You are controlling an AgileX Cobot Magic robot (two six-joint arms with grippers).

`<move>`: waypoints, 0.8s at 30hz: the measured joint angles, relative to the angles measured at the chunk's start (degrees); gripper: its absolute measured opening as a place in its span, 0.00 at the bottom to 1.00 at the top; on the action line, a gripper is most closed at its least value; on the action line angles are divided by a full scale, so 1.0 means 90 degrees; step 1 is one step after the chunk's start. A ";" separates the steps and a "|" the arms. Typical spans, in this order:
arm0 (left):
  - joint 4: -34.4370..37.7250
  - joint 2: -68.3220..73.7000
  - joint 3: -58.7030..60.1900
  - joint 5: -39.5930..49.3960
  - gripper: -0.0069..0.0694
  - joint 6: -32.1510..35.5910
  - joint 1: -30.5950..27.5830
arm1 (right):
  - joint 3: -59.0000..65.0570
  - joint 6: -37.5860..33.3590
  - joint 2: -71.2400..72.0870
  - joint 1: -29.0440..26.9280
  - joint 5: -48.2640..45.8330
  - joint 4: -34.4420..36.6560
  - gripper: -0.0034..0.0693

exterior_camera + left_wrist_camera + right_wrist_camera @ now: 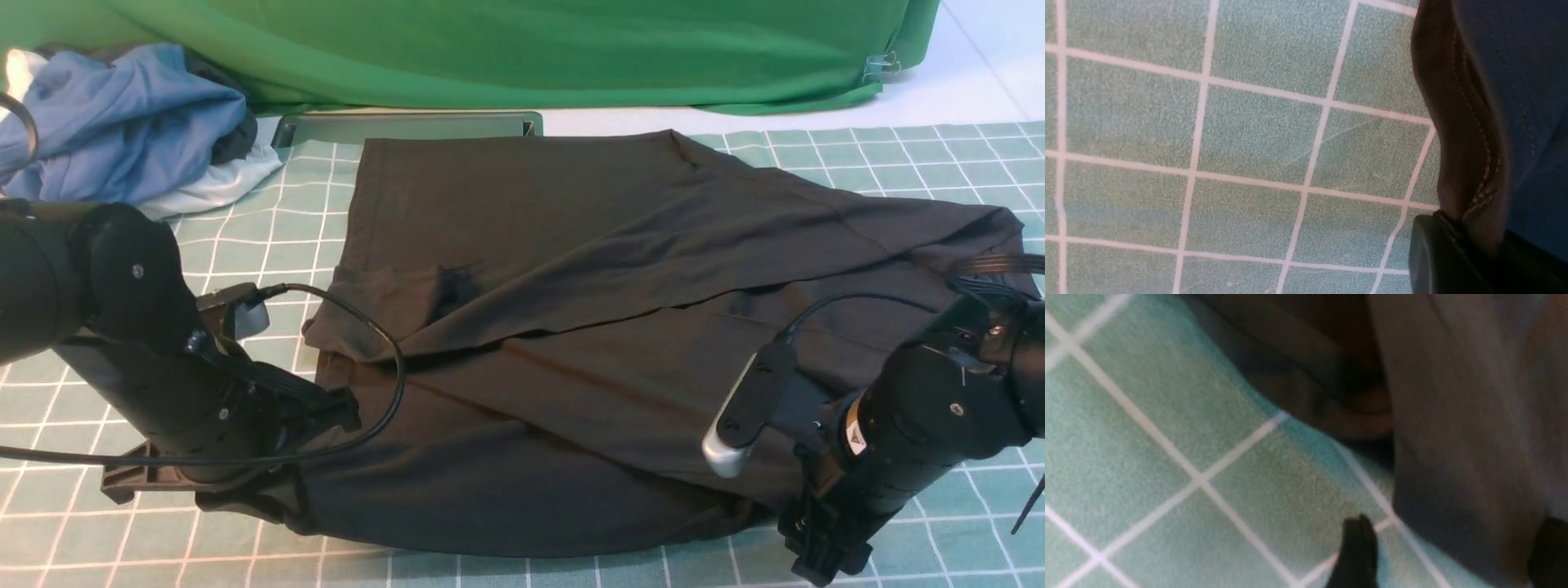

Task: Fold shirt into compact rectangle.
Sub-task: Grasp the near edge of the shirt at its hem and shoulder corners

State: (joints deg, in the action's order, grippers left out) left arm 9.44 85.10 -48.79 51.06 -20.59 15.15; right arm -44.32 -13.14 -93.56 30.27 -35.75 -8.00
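Note:
The black shirt [571,286] lies spread on the checked cloth, its sleeves folded in over the body. My left gripper [265,490] is at the near left corner, shut on the shirt's stitched hem [1457,143]; in the left wrist view the hem runs down into the left gripper [1470,249]. My right gripper [824,547] is low at the shirt's near right corner. In the right wrist view the right gripper [1453,555] stands open, its fingers [1357,551] wide apart, with the shirt's edge [1466,477] lying between them.
A pile of blue and white clothes [122,122] sits at the back left. The big green cloth [531,49] hangs along the back, with a flat grey-green tray [408,126] in front of it. The green checked tablecloth [245,237] covers the table.

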 joint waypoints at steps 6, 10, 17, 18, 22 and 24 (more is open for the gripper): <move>-0.0022 0.0000 0.0000 -0.0047 0.13 0.0007 -0.0023 | -0.0016 0.0000 -0.0071 0.0013 0.0358 -0.0121 0.44; -0.0026 -0.0012 0.0000 -0.0019 0.13 0.0017 -0.0023 | -0.0207 0.0007 -0.0122 0.0013 0.0009 -0.0196 0.17; -0.0029 -0.0430 0.0000 0.0369 0.13 -0.0005 -0.0023 | -0.0540 0.0195 0.0246 0.0013 -0.1367 0.0333 0.16; -0.0043 -0.0557 0.0000 0.0532 0.13 -0.0005 -0.0023 | -0.0464 0.0296 0.0424 0.0013 -0.1618 0.0506 0.16; 0.0026 -0.0847 0.0393 0.0646 0.13 -0.0005 -0.0023 | 0.0227 0.0537 0.1101 0.0013 -0.2193 0.1032 0.16; 0.0119 -0.0878 0.0679 0.0565 0.13 -0.0005 -0.0023 | 0.0453 0.0557 0.1294 0.0013 -0.2236 0.1168 0.16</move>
State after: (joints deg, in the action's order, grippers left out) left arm 10.51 77.19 -42.68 56.15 -20.64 14.95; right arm -40.25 -8.12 -81.92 30.38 -55.88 2.52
